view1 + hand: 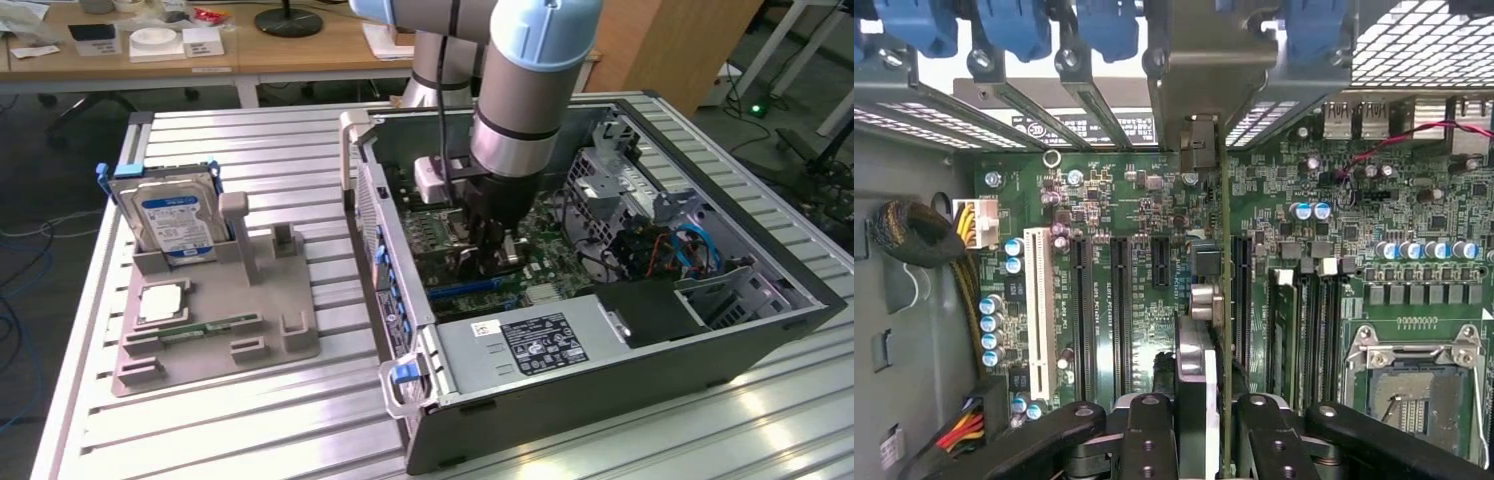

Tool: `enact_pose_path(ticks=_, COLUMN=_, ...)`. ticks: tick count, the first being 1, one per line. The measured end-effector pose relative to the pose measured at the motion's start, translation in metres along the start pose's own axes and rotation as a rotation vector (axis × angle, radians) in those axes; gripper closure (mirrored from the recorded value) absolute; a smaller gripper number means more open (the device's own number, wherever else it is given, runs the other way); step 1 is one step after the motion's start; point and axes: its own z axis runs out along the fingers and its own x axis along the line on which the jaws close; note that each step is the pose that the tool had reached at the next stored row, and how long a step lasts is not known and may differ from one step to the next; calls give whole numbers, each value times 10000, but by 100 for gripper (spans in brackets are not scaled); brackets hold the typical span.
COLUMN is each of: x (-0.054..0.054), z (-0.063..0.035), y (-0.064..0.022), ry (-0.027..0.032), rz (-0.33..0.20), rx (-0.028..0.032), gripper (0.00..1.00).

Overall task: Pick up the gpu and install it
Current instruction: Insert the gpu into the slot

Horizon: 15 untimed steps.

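- The bench (267, 420), a ribbed aluminium surface, carries two containers: an open computer case (747, 330) toward the exterior view's right and a grey holder tray (267, 340) toward the exterior view's left.
- The computer case lies on its side with its panel off. Inside it are the green motherboard (1124, 190), a grey power supply (534, 345) with a white-printed black label at the case's near edge, a drive cage (627, 170) at the far side, and bundled blue and red cables (674, 245) beside it.
- On the motherboard the wrist view shows a white expansion slot (1037, 310), several black slots next to it, an empty CPU socket (1414, 385) with its metal frame, and blue retention clips (1014, 25) along the rear slot openings.
- The holder tray keeps a silver hard drive (171, 218) with a blue-white label upright at its far corner, a square chip (158, 303) flat below it, and a narrow green memory stick (214, 326) flat near the tray's front edge.
- The arm (527, 90) reaches straight down into the case, wrist vertical, over the slot area of the motherboard.
- The gripper (1206, 425) points downward, its fingers (1154, 440) clamped on the gpu (1194, 360).
- The gpu stands on edge, seen edge-on between the fingers, above the black slots and in line with a rear slot opening.
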Motion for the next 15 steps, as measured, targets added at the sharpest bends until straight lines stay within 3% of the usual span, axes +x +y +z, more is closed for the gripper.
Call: enact_pose_path(ticks=15, x=-1, z=44, y=3, ry=2, rz=53, rx=-20, gripper=72)
